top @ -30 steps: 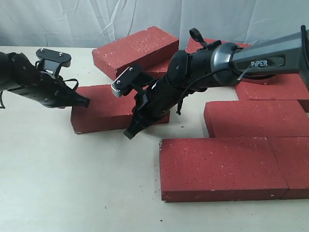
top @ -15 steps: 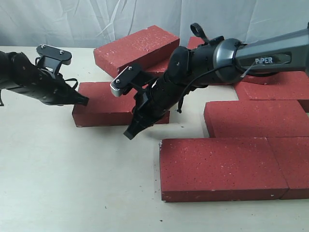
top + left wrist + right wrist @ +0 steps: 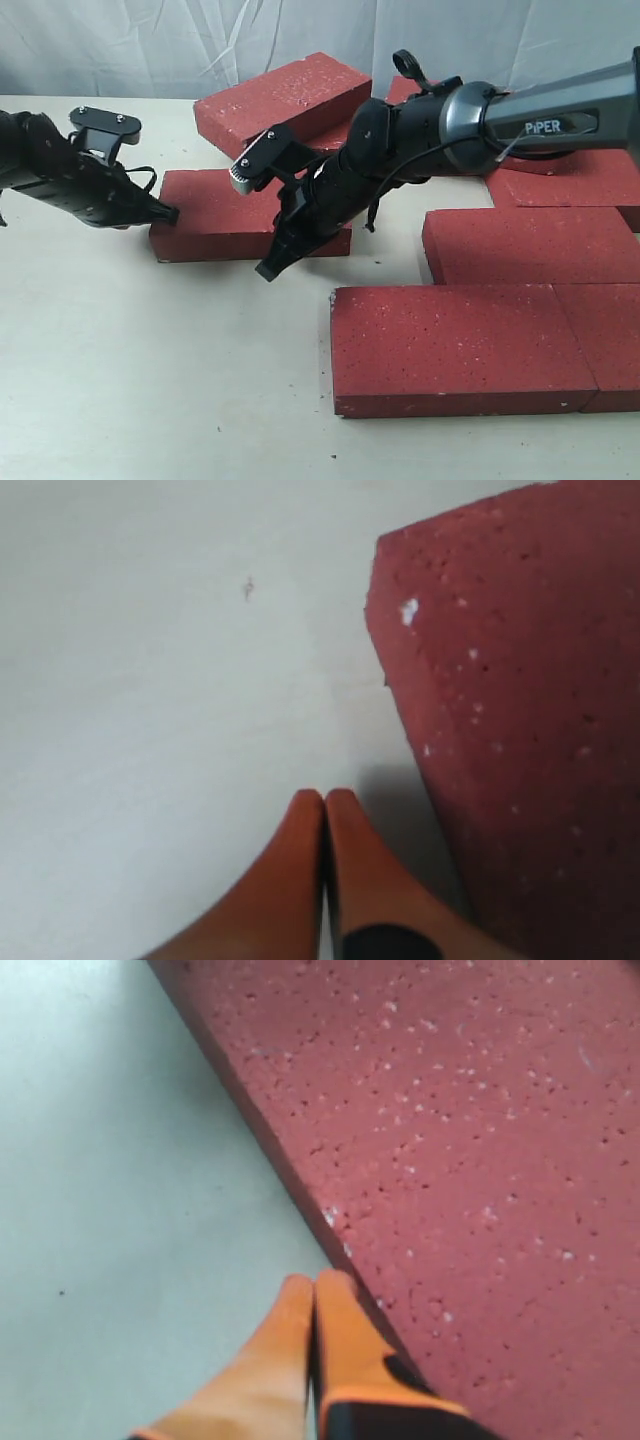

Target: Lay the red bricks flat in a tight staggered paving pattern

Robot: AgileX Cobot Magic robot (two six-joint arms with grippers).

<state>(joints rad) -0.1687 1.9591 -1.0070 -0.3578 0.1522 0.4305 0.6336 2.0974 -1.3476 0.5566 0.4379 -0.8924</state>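
Observation:
One loose red brick lies flat left of centre. My left gripper is shut, its tips at the brick's left end; the left wrist view shows the closed orange fingertips beside the brick's corner, just apart from it. My right gripper is shut too, reaching across and resting along the brick's front edge; its tips sit against that edge. Neither holds anything. Laid bricks form rows at the right.
Another red brick rests tilted at the back, partly on others behind the right arm. More bricks lie along the right edge. A pale curtain hangs behind. Bare table spreads across the front left.
The loose brick has shifted slightly toward the back. My left gripper has stayed at its left end, and the right gripper has risen a little with the front edge.

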